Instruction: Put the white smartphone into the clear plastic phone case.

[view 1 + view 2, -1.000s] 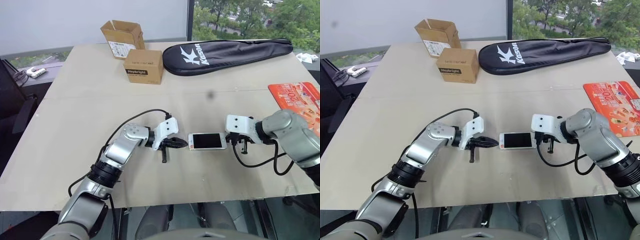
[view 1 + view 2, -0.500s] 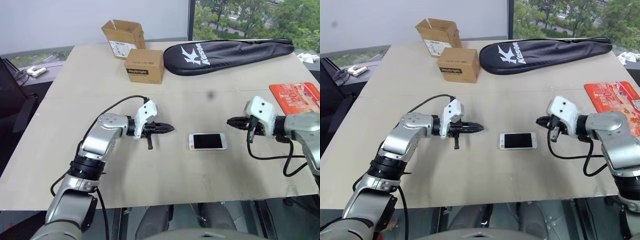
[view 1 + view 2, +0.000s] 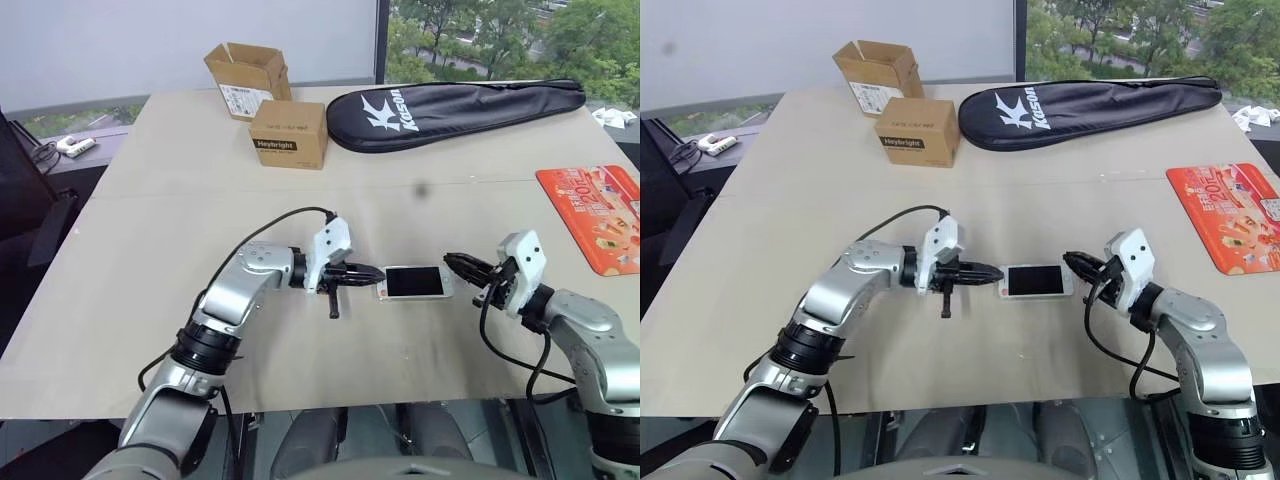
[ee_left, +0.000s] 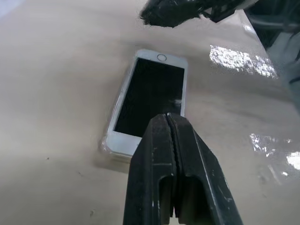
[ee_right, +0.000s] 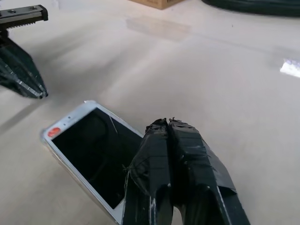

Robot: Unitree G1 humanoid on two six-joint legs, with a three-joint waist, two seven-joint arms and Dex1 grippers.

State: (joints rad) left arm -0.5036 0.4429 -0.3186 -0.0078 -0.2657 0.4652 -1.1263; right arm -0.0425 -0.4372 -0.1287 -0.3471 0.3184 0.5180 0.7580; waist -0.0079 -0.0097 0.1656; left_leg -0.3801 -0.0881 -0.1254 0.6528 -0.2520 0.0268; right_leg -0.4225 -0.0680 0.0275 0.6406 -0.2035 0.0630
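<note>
on the left of the pale beige table (image 3: 150, 300), the left gripper (image 3: 372, 272) lies nearly level, its two black fingers pressed together with nothing between them, tips pointing at the left short end of the white smartphone with a dark screen (image 3: 414, 282). the tips sit just beside that end; whether they touch it cannot be told. the phone lies flat, screen up, lengthwise between the two grippers, near the table's front middle. in the left wrist view a thin glinting rim around the phone's near corner (image 4: 104, 143) may be the clear plastic phone case, apparently already around the phone, though this is hard to confirm. at the phone's right end, the right gripper (image 3: 455, 263), its tape-wrapped black fingers also closed on nothing, hovers just over that end. farther back stand an open brown cardboard box (image 3: 245, 77) and a closed brown cardboard box with a dark label (image 3: 289, 133), then a long black racket bag with white lettering (image 3: 455, 107). a red-orange printed packet (image 3: 598, 216) lies at the right edge.
</note>
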